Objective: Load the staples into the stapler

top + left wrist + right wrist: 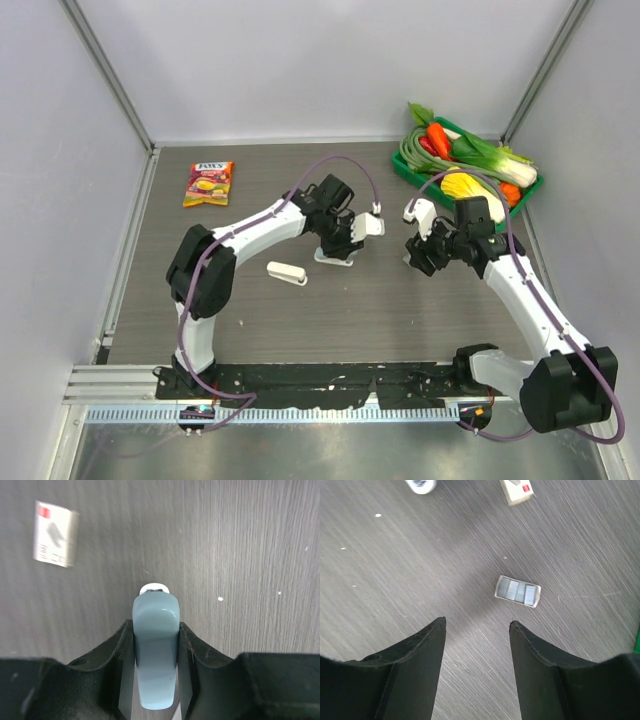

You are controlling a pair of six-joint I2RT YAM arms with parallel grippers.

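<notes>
My left gripper [338, 245] [155, 625] is shut on a light blue stapler [155, 650] [334, 259] near the table's middle, with the stapler's white tip [153, 588] just past the fingers. The staples box [55, 534], whitish with a small red mark, lies flat on the table beyond it and also shows at the top of the right wrist view [517, 490]. A small open tray of grey staples [517, 591] lies just ahead of my right gripper [477, 622] [420, 255], which is open, empty and above the table.
A second, white stapler [287, 272] lies left of the left gripper. A green basket [410, 165] of toy vegetables stands at the back right. A snack packet [208, 183] lies at the back left. Grey walls close in the table.
</notes>
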